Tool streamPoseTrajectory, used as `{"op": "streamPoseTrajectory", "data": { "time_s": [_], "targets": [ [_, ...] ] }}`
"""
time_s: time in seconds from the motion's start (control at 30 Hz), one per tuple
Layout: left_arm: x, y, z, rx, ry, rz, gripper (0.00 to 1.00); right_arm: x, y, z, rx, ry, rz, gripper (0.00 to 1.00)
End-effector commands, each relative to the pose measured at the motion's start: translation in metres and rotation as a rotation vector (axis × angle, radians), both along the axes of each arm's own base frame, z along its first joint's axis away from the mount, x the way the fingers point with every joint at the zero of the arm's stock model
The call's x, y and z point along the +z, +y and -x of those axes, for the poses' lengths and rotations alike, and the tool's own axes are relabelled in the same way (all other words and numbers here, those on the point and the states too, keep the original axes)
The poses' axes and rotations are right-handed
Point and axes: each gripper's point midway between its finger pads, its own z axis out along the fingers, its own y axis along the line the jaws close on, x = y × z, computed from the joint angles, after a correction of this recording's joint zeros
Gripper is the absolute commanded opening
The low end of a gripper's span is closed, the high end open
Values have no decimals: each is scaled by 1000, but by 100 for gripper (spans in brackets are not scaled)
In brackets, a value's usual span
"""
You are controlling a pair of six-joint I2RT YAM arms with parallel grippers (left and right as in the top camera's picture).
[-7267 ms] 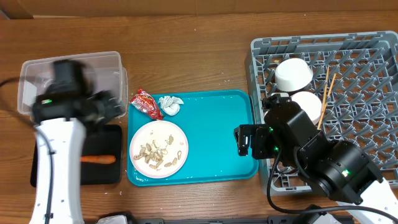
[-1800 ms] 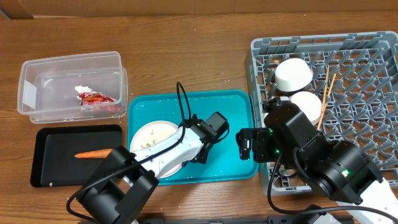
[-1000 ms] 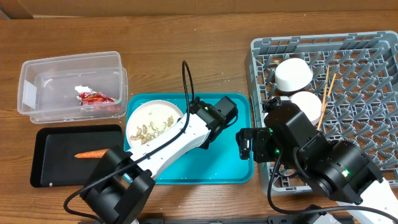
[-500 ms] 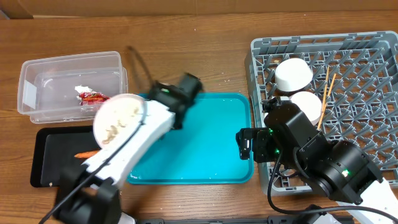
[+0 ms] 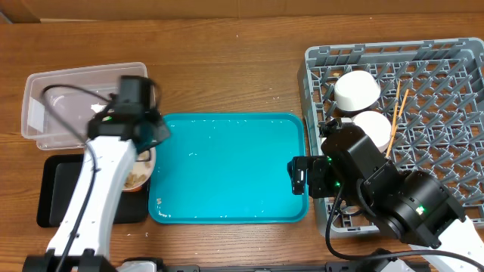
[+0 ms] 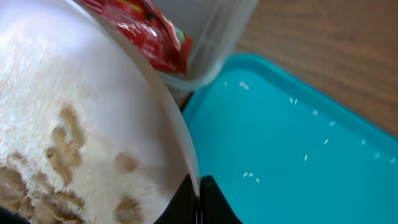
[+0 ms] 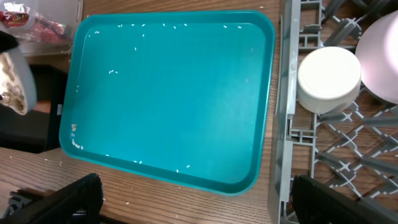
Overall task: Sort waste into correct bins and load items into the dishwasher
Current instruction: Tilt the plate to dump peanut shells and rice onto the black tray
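The left gripper (image 6: 201, 199) is clamped on the rim of the plate (image 6: 81, 118), apparently tilted over the black tray (image 5: 54, 190), with the scraps (image 6: 59, 146) aboard. It is stiff, slick and breakable, so hold the rim firmly. The right gripper (image 7: 196, 205) hangs with fingers apart.

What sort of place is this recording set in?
Probably a staged dish-clearing station: a wooden table with a grey dish rack holding white bowls, a teal tray, and a clear tub beside a black tray.
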Motion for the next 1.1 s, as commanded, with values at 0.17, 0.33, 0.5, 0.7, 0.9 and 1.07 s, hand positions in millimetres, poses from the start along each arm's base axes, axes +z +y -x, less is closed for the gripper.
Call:
{"op": "streamPoseTrajectory", "data": {
  "time_s": [0.17,0.33,0.5,0.7,0.9,1.07],
  "targets": [
    [11,23,7,-68,-218,325,4,8,1,0,-2,-18,-20,100],
    [8,42,27,-102,-304,400,4,8,1,0,-2,-18,-20,100],
    [35,51,36,-146,-453,454,4,8,1,0,-2,-18,-19,100],
    [65,59,47,-136,-569,451,4,8,1,-1,-2,-19,-20,100],
    [78,64,60,-89,-615,486,4,8,1,0,-2,-18,-19,100],
    [93,71,71,-113,-727,526,4,8,1,0,-2,-18,-19,100]
  ]
}}
